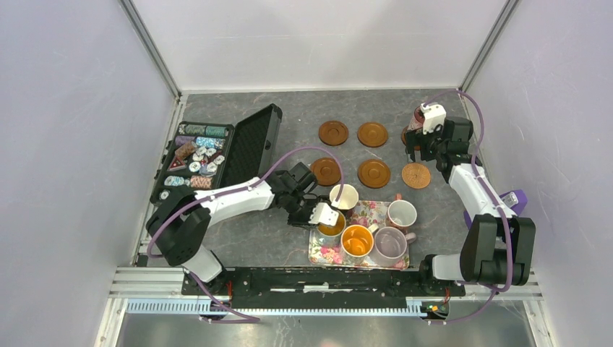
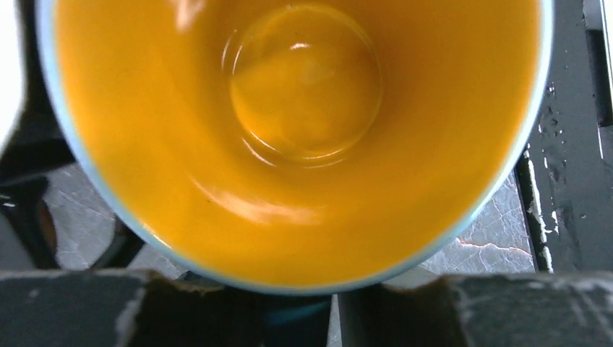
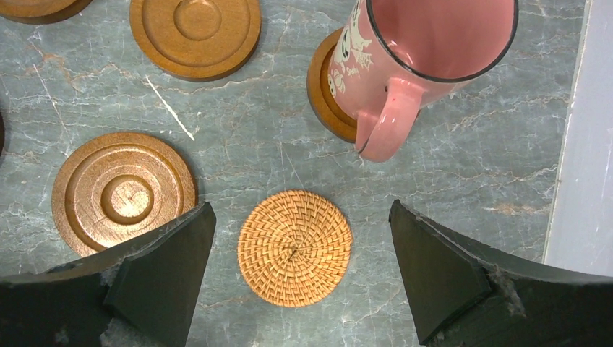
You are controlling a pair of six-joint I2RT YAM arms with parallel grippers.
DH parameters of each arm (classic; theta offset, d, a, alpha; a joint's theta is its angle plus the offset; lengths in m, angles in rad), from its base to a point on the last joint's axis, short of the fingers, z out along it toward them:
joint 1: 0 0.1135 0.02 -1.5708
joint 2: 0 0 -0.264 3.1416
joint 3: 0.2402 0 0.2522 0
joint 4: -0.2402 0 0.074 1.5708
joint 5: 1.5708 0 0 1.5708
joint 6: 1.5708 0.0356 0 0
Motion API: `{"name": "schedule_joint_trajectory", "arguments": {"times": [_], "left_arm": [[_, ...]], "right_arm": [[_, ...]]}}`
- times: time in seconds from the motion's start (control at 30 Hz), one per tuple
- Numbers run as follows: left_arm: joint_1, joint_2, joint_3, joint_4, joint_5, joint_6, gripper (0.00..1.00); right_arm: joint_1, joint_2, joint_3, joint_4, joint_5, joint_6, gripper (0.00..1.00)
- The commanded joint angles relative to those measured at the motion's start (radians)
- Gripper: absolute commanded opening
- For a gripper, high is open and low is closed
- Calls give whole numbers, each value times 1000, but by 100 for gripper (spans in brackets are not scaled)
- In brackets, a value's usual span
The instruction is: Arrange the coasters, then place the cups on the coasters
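While the left gripper (image 2: 300, 318) sits at the rim of the orange-lined mug (image 2: 303, 144) on the floral tray (image 1: 318, 254), I can't tell if it's clamped; I'd pinch the wall firmly, then lift straight up; right gripper (image 3: 300, 213) hangs wide open over the woven coaster (image 3: 295, 249).

Open black case (image 1: 253, 144), poker chips (image 1: 196, 155) inside, at left; floral tray (image 1: 323, 254) near front centre.
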Motion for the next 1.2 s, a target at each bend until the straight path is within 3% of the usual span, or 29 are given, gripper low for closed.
{"name": "schedule_joint_trajectory", "arguments": {"times": [0.0,0.27,0.47,0.63,0.8,1.0,1.17], "left_arm": [[-6,-70,-62,89,36,-48,34],[-2,-205,-52,58,47,-117,3],[0,-297,27,-10,59,-203,2],[0,-324,193,-80,61,-334,2],[0,-173,497,-128,-98,-562,2],[1,159,977,-252,-357,-777,2],[1,311,1123,-164,-601,-993,2]], "right_arm": [[3,-25,-12,29,-15,-4,98],[3,-32,-22,35,-30,13,98],[3,-43,-19,29,-33,12,98],[3,-50,-4,13,-34,5,98],[3,-57,21,18,-10,5,98],[-8,-53,61,65,123,57,98],[-15,-55,91,77,185,89,98]]}}
